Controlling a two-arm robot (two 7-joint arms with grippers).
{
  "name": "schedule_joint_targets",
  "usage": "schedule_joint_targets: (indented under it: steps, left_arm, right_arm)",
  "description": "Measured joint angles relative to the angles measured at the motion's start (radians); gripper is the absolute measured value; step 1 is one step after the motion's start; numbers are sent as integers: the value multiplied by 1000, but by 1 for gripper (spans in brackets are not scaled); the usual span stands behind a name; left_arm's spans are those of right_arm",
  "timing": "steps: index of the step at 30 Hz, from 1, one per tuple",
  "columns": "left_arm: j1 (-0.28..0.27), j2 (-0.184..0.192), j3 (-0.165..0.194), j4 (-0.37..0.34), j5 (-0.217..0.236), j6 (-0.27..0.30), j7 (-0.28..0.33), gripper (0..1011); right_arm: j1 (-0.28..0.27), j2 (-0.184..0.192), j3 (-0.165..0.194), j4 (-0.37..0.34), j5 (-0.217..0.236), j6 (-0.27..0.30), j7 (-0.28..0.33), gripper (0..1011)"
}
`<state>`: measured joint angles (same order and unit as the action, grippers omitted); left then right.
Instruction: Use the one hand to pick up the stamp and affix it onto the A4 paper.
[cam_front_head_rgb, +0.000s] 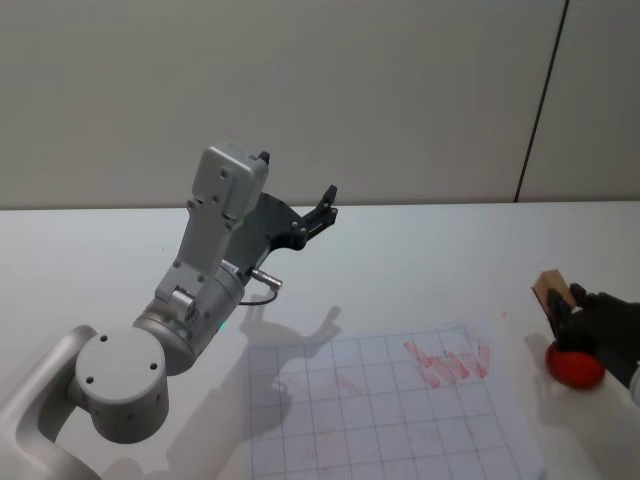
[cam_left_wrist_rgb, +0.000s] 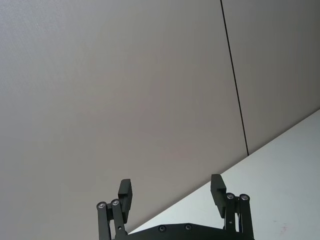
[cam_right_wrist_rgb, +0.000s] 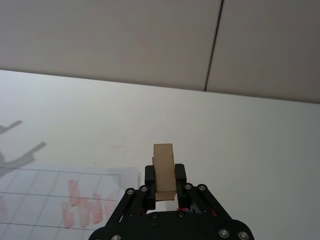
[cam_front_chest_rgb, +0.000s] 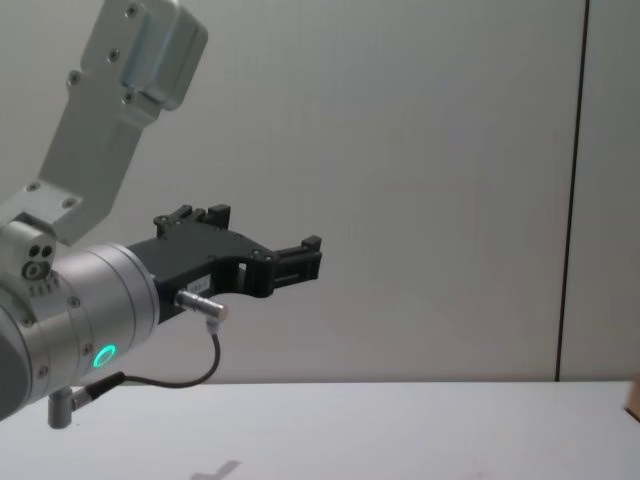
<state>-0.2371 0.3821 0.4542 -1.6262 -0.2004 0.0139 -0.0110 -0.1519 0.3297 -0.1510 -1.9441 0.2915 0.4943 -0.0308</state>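
The right end effector (cam_front_head_rgb: 570, 305) is closed on the stamp (cam_right_wrist_rgb: 163, 169). It grips the wooden block by two opposite side faces, so one end projects beyond the fingertips. This grip likely leaves the printing face free to be pressed down. The stamp is held off the bench (cam_front_head_rgb: 420, 260), just beyond the right edge of the paper (cam_front_head_rgb: 380, 420), tilted and clear of the sheet.

A red round object (cam_front_head_rgb: 575, 368) lies under the right end effector, to the right of the paper. It is probably an ink pad, placed beside the sheet to keep the travel between inking and pressing short. Whether it is a dish holding ink or a solid pad cannot be told. The projecting end of the stamp appears clear of it.

The paper lies flat and carries a printed grid. Red marks (cam_front_head_rgb: 448, 362) sit in the squares nearest the red object.

The left end effector (cam_left_wrist_rgb: 171, 197) is open and empty. It is raised well above the bench, beyond the far left corner of the paper. It is idle, likely parked there to leave the sheet unobstructed.
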Motion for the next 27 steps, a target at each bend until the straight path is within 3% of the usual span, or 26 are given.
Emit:
schedule_joint_targets:
  steps: [11,18,27]
  left_arm:
    - [0,0,0,0,0,0,0,1001]
    - [0,0,0,0,0,0,0,1001]
    - [0,0,0,0,0,0,0,1002]
  right_arm:
    - [31,-29,-43,-35,-41,38,86,213]
    - [64,-60,-69,1,-68,59,120,213]
    - [125,-107,-96,106,-117,84,149,213]
